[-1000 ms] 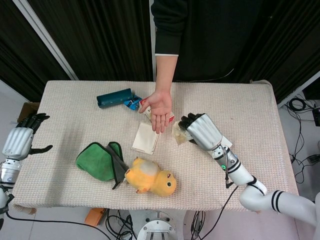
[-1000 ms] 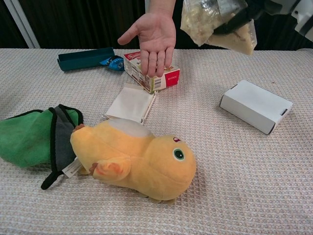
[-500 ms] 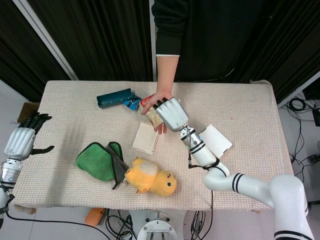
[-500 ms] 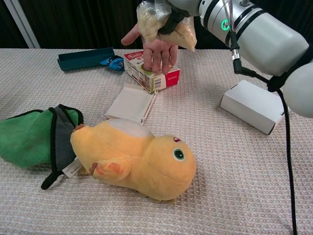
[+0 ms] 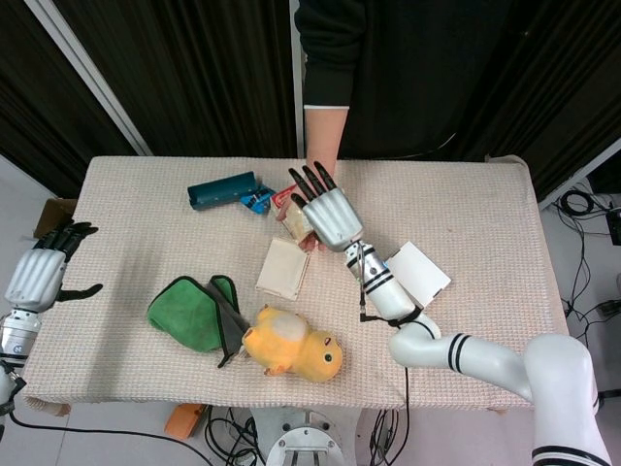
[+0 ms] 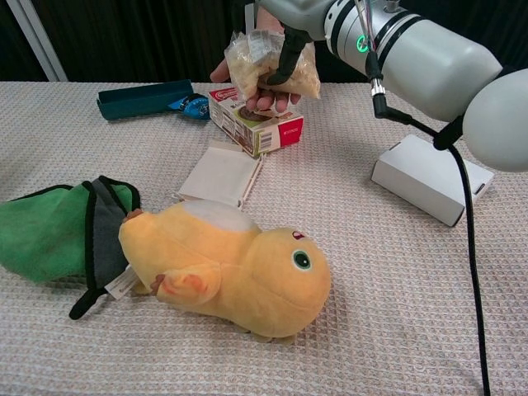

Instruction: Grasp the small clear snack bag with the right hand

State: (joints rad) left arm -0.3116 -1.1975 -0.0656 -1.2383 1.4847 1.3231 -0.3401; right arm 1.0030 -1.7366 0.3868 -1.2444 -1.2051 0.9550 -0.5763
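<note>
The small clear snack bag [image 6: 257, 68], filled with pale crumbly snack, lies on a person's upturned palm [image 6: 266, 101] above the table's far middle. My right hand [image 5: 326, 210] hovers right over it with its fingers stretched out and spread. In the chest view its dark thumb [image 6: 286, 59] still curves down against the bag's front. From the head view the bag is only partly hidden under that hand. My left hand [image 5: 41, 271] hangs off the table's left edge, holding nothing, fingers loosely apart.
A red and white carton [image 6: 257, 125] sits just below the person's palm, with a flat white packet [image 6: 221, 175] in front of it. A white box [image 6: 431, 178] lies to the right. A yellow plush [image 6: 235, 266], green cloth [image 6: 45, 231] and teal case [image 6: 142, 98] fill the left.
My right hand carried the bag leftward from mid-table to the person's palm, lowered it there, and its fingers went from curled around the bag to spread out. The left hand stayed still.
</note>
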